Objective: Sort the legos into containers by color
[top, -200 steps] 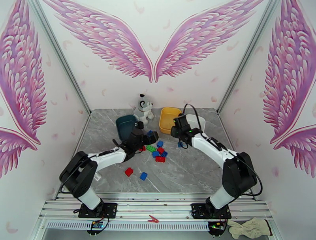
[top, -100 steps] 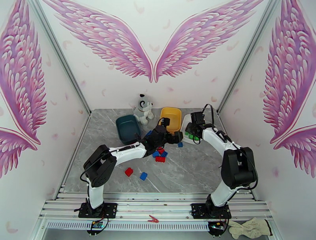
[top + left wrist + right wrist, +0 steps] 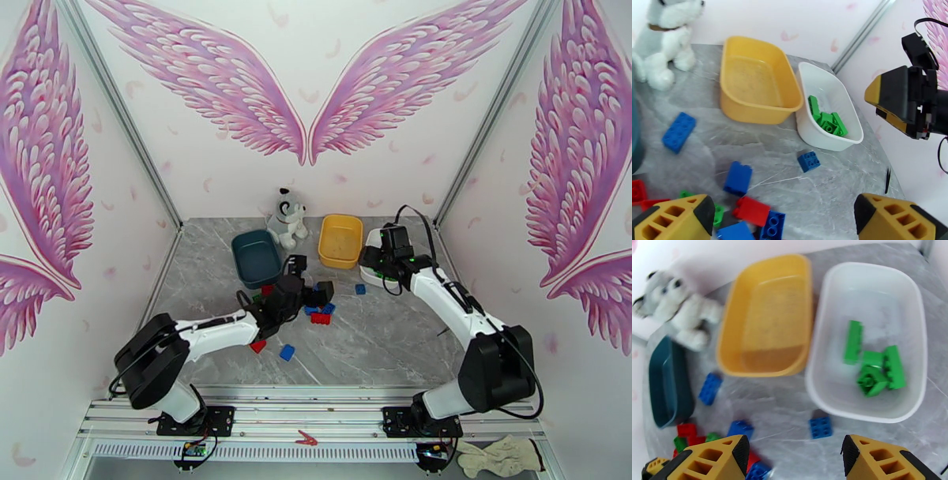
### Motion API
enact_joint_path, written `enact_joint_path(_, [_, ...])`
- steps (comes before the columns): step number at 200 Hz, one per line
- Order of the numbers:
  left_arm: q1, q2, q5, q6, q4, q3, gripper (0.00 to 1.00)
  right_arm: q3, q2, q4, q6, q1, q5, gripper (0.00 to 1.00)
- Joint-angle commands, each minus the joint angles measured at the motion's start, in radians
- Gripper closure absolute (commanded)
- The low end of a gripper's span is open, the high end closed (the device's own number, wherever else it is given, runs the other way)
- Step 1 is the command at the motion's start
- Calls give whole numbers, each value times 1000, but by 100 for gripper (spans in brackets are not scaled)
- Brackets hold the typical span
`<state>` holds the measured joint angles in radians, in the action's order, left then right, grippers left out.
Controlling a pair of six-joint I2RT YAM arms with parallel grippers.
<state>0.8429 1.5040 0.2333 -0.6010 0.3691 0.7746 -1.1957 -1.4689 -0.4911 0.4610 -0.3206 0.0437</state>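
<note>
Several green legos [image 3: 873,367] lie in the white container [image 3: 869,291]. My right gripper [image 3: 794,461] hangs open and empty above that tub's near rim, over a loose blue lego [image 3: 820,426]. The yellow container [image 3: 770,311] holds nothing, and the dark teal container [image 3: 665,386] sits at the left. My left gripper [image 3: 786,221] is open just above the mixed pile of red, blue and green legos [image 3: 320,312], with nothing between its fingers [image 3: 675,217]. A red lego [image 3: 750,210] and a blue lego [image 3: 738,177] lie right in front of it.
The white-and-grey plush dog [image 3: 288,215] sits between the teal and yellow tubs at the back. A red brick [image 3: 257,345] and a blue brick [image 3: 287,352] lie apart nearer the arm bases. The right gripper [image 3: 904,102] hangs on the left gripper's right side.
My right gripper swung from beside the yellow tub to over the white tub and went from shut to open. My left arm reached out toward the tubs, then drew back to the pile.
</note>
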Motion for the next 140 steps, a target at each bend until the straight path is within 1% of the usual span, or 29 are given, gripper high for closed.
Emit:
enact_joint_path(1, [-19, -109, 71, 9, 12, -127, 1, 18, 4, -6, -67, -106, -7, 28])
enact_joint_path(25, [-71, -217, 59, -59, 59, -299, 1, 10, -36, 11, -94, -207, 22, 21])
enact_joint_path(44, [-115, -293, 24, -94, 80, -390, 1, -26, -109, 22, -124, -272, 40, 21])
enact_joint_path(68, [-149, -396, 10, -99, 37, -456, 1, -113, -234, 3, -180, -343, 80, 21])
enact_joint_path(85, [-179, -475, 1, -122, 28, -508, 1, -175, -323, -3, -219, -374, 85, 21])
enact_joint_path(107, [-206, -595, 8, -139, -24, -566, 1, -247, -421, -14, -274, -403, 91, 20])
enact_joint_path(124, [-219, -686, 19, -150, -75, -604, 1, -297, -491, -31, -322, -424, 125, 18])
enact_joint_path(140, [-226, -755, 25, -161, -115, -636, 1, -334, -548, -43, -350, -434, 143, 17])
